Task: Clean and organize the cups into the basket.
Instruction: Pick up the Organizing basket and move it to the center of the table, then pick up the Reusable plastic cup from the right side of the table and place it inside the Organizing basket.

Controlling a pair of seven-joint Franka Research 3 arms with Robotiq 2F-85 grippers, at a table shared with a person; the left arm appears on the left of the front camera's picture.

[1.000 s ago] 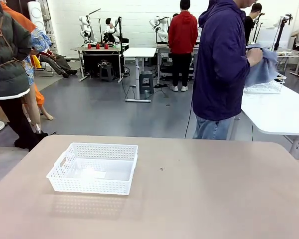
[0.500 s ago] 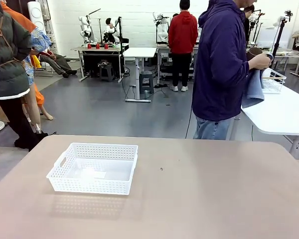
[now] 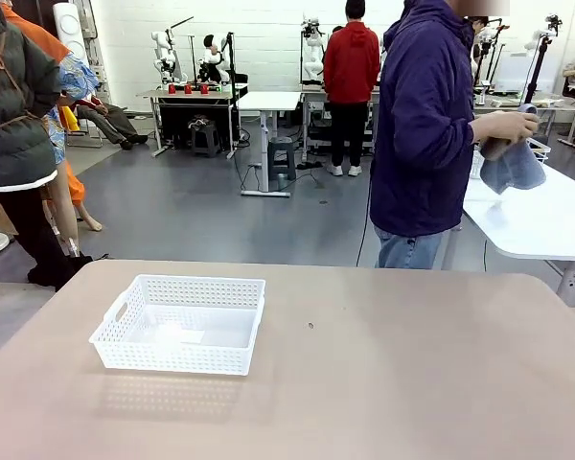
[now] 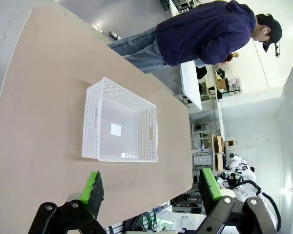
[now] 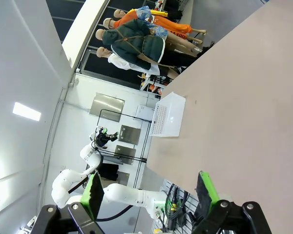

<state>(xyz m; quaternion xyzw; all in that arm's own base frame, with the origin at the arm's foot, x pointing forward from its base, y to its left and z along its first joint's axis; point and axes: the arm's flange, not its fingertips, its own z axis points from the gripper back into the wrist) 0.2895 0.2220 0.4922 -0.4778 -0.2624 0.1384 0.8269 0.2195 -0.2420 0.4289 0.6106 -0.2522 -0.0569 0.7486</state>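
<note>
Left gripper (image 4: 151,184) hangs with its jaws spread wide and nothing between the green pads (image 4: 94,185), above the near part of the tan table (image 4: 44,97). Just ahead of it the white basket (image 4: 149,129) sits flat on that table, holding nothing but a small white label on its floor. Beyond the table's far edge stands a person (image 4: 205,31) in a dark blue hooded top. From the right wrist, the right gripper (image 5: 149,189) is likewise released, fingers wide apart and gripping nothing, over the bare table (image 5: 234,97); the basket (image 5: 168,116) lies well away from it, near the table's far corner. In the front view the basket (image 3: 172,359) rests on the left half of the table (image 3: 383,383), upright, its long side facing the camera. The person (image 3: 422,125) stands behind the far edge, turned toward a white side table (image 3: 537,216), with one hand (image 3: 503,125) raised and closed on a bunched blue-grey cloth (image 3: 515,165) that hangs over that side table.
</note>
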